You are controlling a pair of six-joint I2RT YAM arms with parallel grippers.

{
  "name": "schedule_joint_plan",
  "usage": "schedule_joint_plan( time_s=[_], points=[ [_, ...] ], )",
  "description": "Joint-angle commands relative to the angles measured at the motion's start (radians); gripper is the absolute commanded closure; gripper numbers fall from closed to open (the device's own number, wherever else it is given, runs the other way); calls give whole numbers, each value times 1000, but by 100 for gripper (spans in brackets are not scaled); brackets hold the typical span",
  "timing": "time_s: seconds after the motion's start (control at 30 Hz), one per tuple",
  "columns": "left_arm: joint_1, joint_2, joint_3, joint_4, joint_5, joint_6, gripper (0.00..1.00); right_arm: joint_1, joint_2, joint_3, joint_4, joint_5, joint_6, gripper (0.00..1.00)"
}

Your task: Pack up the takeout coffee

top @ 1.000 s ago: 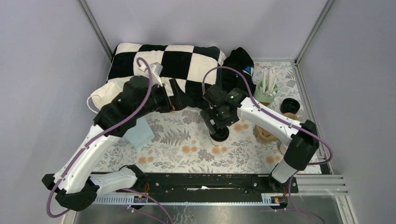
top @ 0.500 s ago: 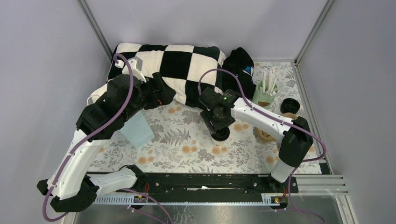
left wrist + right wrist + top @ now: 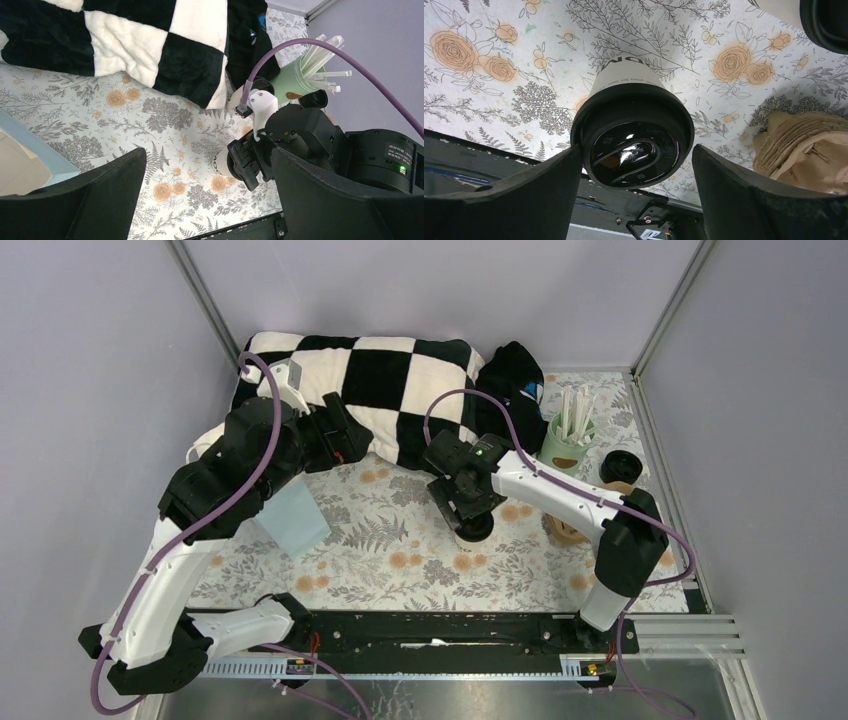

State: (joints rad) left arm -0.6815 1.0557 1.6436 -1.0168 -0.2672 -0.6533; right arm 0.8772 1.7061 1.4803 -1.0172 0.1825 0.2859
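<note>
A white paper coffee cup with a black lid (image 3: 474,529) stands on the floral tablecloth mid-table. My right gripper (image 3: 468,508) hangs straight above it, open. In the right wrist view the cup's lid (image 3: 632,144) sits between the two fingers (image 3: 539,195); both are about equally close to the lid's rim. A second lidded cup (image 3: 620,465) stands at the right, its edge showing in the right wrist view (image 3: 824,20). My left gripper (image 3: 350,438) is open and empty at the blanket's front edge. It sees the first cup (image 3: 223,163) from afar.
A stack of brown cardboard cup sleeves sits right of the cup, also in the right wrist view (image 3: 804,145). A mint-green cup of white sticks (image 3: 567,440), a black bag (image 3: 515,375) and a checkered blanket (image 3: 370,370) lie at the back. A light-blue box (image 3: 297,525) stands at left.
My left arm has pulled back to the left and away from the right arm. My right gripper has stayed over the cup. The cup has not moved.
</note>
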Motion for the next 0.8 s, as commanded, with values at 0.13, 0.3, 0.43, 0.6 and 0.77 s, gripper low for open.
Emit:
schedule_joint_plan(
  time_s=[0.13,0.3,0.43,0.6,0.77],
  points=[
    [2,1,30,8,-14,18,1,10,-24,26,-23,27,18,11],
    [3,4,40,6,-4,28,1,11,-15,-28,23,6,36,14],
    [2,3,60,-7,-13,33,1,10,-4,-38,36,19,47,21],
    [2,0,75,-26,-23,38,1,8,-15,-14,-7,134,59,29],
    [2,-9,78,-31,-25,38,1,-125,-90,-36,31,202,45,33]
  ],
)
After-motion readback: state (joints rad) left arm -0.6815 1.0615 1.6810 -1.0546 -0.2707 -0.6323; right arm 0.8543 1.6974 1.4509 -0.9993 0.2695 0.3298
